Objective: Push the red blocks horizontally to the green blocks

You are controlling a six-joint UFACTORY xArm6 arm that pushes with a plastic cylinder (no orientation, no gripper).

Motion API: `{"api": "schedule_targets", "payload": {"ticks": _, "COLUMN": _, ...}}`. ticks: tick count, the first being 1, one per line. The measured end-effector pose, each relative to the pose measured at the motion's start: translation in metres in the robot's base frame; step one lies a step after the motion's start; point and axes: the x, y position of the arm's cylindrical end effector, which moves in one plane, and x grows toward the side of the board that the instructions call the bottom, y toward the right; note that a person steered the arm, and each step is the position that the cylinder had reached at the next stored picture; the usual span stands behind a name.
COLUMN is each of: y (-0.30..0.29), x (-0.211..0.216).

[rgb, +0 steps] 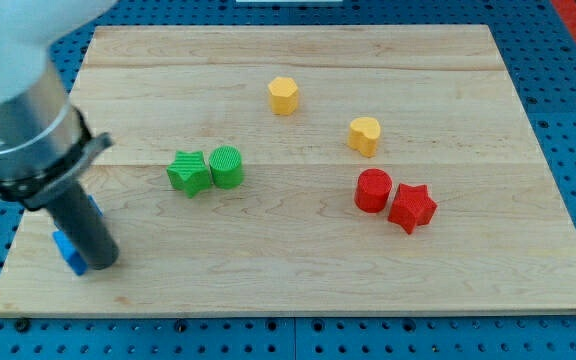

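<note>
At the view's left, the rod's tip (101, 262) stood on the wooden tabletop (298, 290), touching a partly hidden blue block (68, 252). This end effector was only a bare rod, with nothing to spread or pinch. The green star (188, 172) and green cylinder (226, 167) touched each other left of centre. Two yellow blocks, a hexagon (284, 96) and a heart (365, 136), lay higher. The red cylinder (373, 190) and red star (412, 207) touched at the right, well apart from the tip, so probably no push had begun.

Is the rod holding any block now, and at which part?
Nothing is held. My tip only stands beside a blue block at the view's left, far from the red blocks.
</note>
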Motion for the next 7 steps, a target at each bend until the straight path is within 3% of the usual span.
{"api": "schedule_targets", "payload": {"ticks": 2, "y": -0.014, "x": 0.000}}
{"api": "schedule_targets", "payload": {"ticks": 3, "y": 0.019, "x": 0.000}}
{"api": "schedule_targets", "payload": {"ticks": 6, "y": 0.354, "x": -0.002}}
{"api": "schedule_targets", "payload": {"ticks": 7, "y": 0.362, "x": -0.009}}
